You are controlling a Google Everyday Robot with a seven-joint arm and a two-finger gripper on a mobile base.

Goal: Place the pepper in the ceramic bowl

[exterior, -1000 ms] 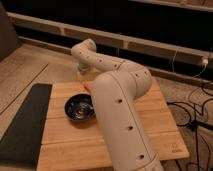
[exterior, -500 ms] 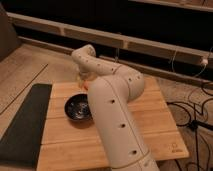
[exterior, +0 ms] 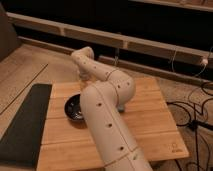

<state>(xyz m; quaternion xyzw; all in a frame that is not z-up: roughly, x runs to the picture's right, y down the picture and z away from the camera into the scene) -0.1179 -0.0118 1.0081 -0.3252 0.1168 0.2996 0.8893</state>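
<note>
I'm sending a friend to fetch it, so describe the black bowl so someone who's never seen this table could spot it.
Find the pale wooden table with the big white robot arm reaching across it. Left of that arm, near the dark mat, sits the bowl, with the pincer hanging just beyond it. It is the only round, glossy black thing on the wood.

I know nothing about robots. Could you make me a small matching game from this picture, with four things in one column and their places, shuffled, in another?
Things:
1. round glossy black ceramic bowl
2. flat dark grey mat
3. black cables
4. tool at the tip of the white arm

Places:
A. on the floor, at the picture's right of the wooden table
B. near the table's far edge, beyond the bowl
C. on the table, right beside the arm
D. along the table's picture-left side

Pairs: 1-C, 2-D, 3-A, 4-B
</note>
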